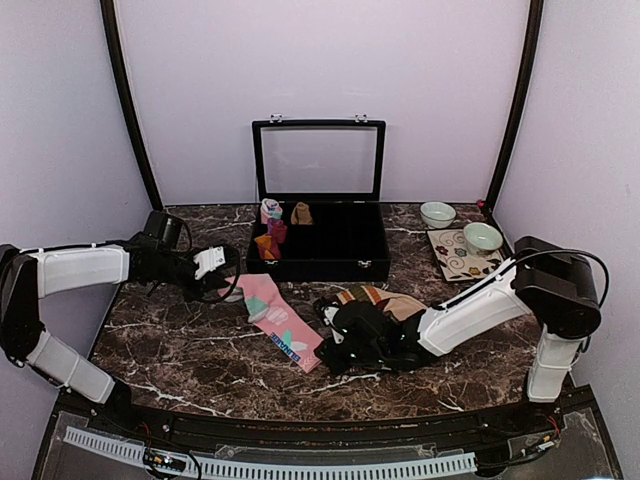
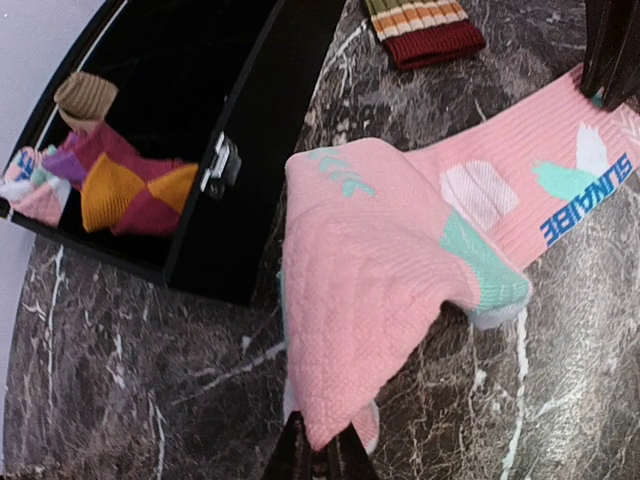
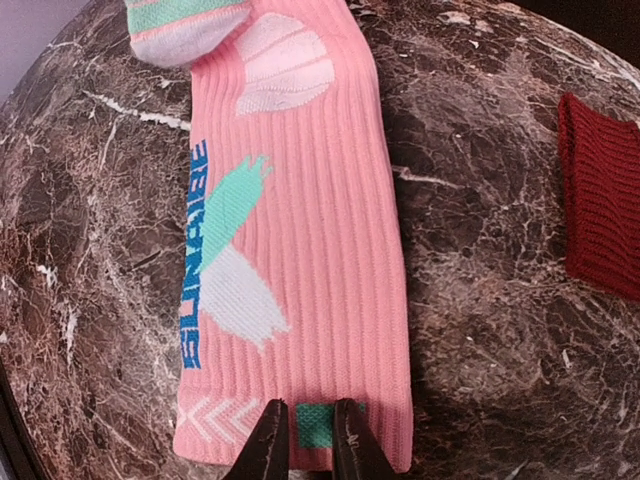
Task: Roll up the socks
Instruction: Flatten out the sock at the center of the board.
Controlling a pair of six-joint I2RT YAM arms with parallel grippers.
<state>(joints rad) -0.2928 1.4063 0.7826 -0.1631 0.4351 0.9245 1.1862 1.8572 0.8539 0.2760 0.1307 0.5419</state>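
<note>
Soft, even overhead light leaves only faint shadows on the marble tabletop (image 1: 180,350); all views are sharp, though both wrist views curve strongly at their edges.

The white-and-black left arm (image 1: 80,268) and right arm (image 1: 470,315) combine rounded white link covers with black joint housings. A thin black cable (image 1: 603,272) loops beside the right elbow. The black left gripper (image 2: 320,458) and right gripper (image 3: 305,448) carry dark, tapered fingers (image 3: 265,450).

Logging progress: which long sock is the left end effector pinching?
The pink sock, mint-white patterned, has its toe end in the left end effector; the striped sock lies apart from it.
</note>
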